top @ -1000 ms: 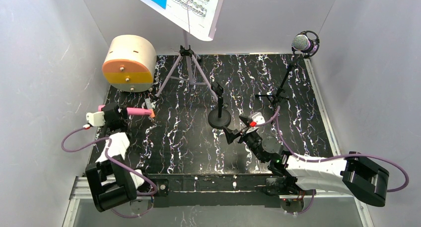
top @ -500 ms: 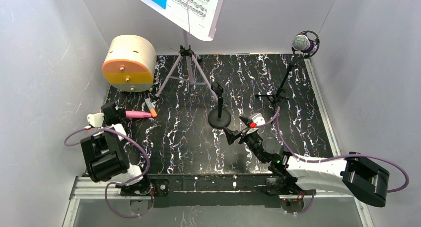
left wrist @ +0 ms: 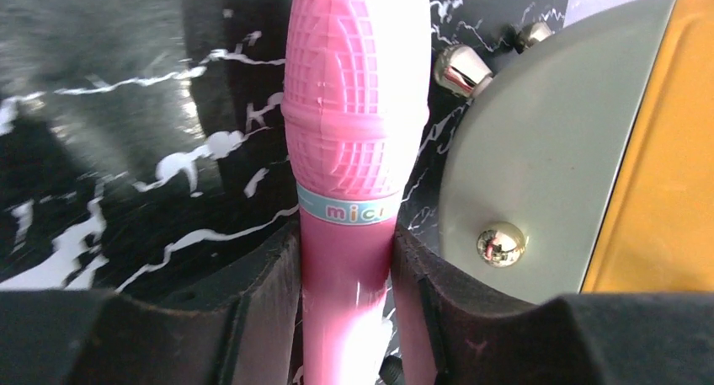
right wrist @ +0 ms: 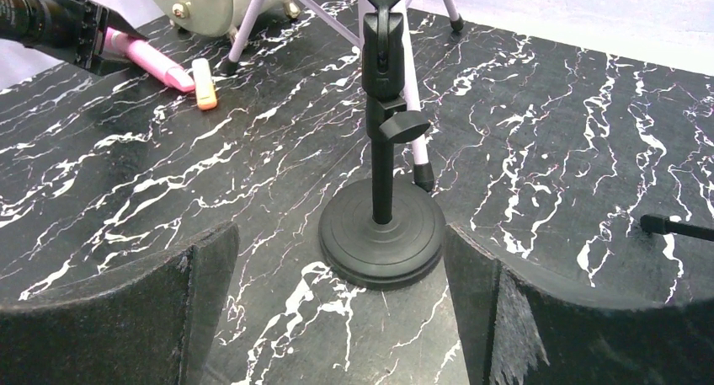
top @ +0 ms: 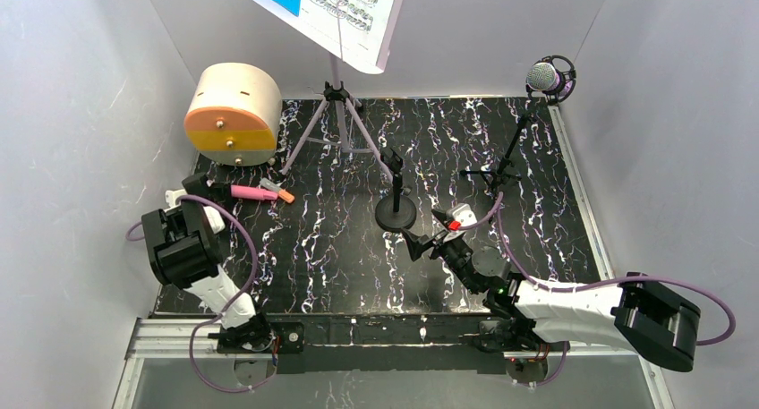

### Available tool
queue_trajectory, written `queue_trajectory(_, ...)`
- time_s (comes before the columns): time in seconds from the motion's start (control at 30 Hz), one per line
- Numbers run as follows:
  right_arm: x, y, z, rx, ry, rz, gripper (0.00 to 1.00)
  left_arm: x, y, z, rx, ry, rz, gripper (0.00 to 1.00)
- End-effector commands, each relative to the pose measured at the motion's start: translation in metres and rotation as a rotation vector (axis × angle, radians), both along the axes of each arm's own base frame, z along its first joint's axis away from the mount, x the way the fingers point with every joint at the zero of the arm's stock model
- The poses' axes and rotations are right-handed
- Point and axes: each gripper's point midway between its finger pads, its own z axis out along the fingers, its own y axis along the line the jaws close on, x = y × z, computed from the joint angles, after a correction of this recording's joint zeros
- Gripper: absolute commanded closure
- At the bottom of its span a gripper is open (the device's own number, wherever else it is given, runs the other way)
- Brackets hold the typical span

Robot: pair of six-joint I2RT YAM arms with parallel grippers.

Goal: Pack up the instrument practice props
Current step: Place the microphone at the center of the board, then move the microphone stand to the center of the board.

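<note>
At the table's [top: 340, 257] far-left edge, left gripper [left wrist: 345, 250] was clamped on the pink handheld microphone [left wrist: 354, 107] by its handle. Long axis ran straight out from the jaws, head forward. Orange-fronted round case [left wrist: 539, 149] sat just beside it, off-axis. Right gripper [right wrist: 341, 233] gaped wide, well apart.

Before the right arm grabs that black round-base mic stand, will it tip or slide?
The black stand should resist tipping: its wide round base looks weighty against the thin post. Pushed high on the post, it may lean. Pushed at the base, it likely slides flat on the smooth marbled tabletop.
</note>
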Motion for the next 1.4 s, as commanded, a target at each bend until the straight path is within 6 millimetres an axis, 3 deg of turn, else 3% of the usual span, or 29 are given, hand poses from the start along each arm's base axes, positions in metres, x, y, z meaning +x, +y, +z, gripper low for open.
queue_trajectory(0.0, 0.003, -0.001, 0.012, 0.027, -0.037, -0.013, 0.02, -0.003, -0.012, -0.026, -0.078, 0.064, -0.046, 0.58)
queue_trajectory(0.17, 0.004, 0.000, 0.010, 0.023, -0.036, -0.011, 0.02, -0.007, -0.014, -0.024, -0.086, 0.059, -0.038, 0.41)
queue_trajectory(0.37, 0.004, 0.000, 0.011, 0.023, -0.036, -0.010, 0.02, -0.013, -0.017, -0.016, -0.093, 0.067, -0.036, 0.29)
queue_trajectory(0.87, -0.002, -0.010, 0.034, 0.044, -0.024, -0.006, 0.01, -0.035, -0.025, 0.037, 0.028, 0.080, -0.133, 0.18)
queue_trajectory(1.1, -0.004, -0.024, 0.035, 0.019, 0.009, -0.037, 0.01, -0.029, -0.074, 0.064, 0.061, 0.007, -0.394, 0.18)
queue_trajectory(1.37, -0.007, -0.038, 0.032, -0.018, 0.038, -0.065, 0.01, -0.036, -0.182, 0.105, 0.138, -0.148, -0.810, 0.17)
